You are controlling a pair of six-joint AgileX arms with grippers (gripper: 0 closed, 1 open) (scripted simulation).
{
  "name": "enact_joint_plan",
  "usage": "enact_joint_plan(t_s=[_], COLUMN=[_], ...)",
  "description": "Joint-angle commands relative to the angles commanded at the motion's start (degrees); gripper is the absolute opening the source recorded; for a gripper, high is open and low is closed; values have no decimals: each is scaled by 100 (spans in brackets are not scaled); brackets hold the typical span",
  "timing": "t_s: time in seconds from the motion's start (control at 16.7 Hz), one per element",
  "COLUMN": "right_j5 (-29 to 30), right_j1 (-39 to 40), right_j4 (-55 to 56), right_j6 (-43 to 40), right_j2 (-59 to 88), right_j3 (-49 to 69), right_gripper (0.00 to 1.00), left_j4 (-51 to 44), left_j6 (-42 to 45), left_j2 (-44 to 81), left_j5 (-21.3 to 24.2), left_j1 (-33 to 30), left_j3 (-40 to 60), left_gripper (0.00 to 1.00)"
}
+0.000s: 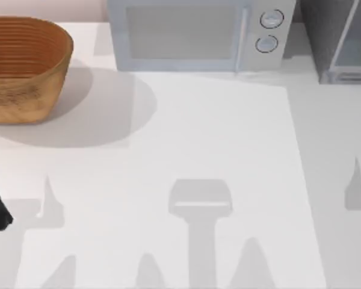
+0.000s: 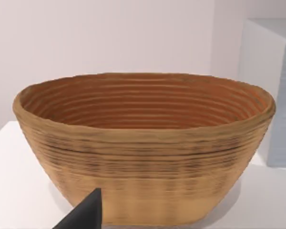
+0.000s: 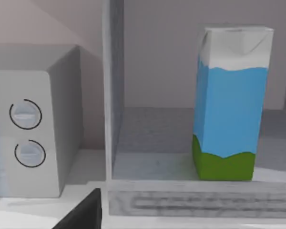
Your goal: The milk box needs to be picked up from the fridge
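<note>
The milk box [image 3: 230, 102] stands upright on the floor of the fridge [image 1: 340, 42], seen through the open front in my right wrist view, its sides free of the cabinet's walls. Its gable top is white, the middle sky blue, the base green; I can read no lettering or brand on it. The fridge sits just right of the microwave [image 1: 192, 33] at the back of the table [image 1: 216, 138]. The microwave's two round dials [image 3: 25, 114] carry no readable marks.

A dark piece of my right gripper [image 3: 83, 213] shows in front of the fridge's lower sill, well short of the milk box; whether it is released or clenched I cannot tell. A similar dark tip of my left gripper [image 2: 86, 213] shows close before the wicker basket [image 2: 143, 143], which stands left of the microwave, and I cannot tell its state either. The basket's visible interior holds nothing.
</note>
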Motion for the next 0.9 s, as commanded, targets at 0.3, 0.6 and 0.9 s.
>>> enact_joint_plan(t_s=[0.3, 0.6, 0.9], right_j5=[-761, -1497, -2046], right_j1=[-795, -1556, -2125], right_j4=[2431, 4702, 6481], right_j6=[37, 92, 118], right_j2=[2900, 5643, 7472], right_j3=[211, 414, 658], right_gripper=[100, 100, 100], left_j4=[0, 0, 0], left_j6=[0, 0, 0], left_j2=[0, 0, 0], left_j5=[0, 0, 0], left_j1=[0, 0, 0], left_j3=[0, 0, 0], left_gripper=[100, 100, 100])
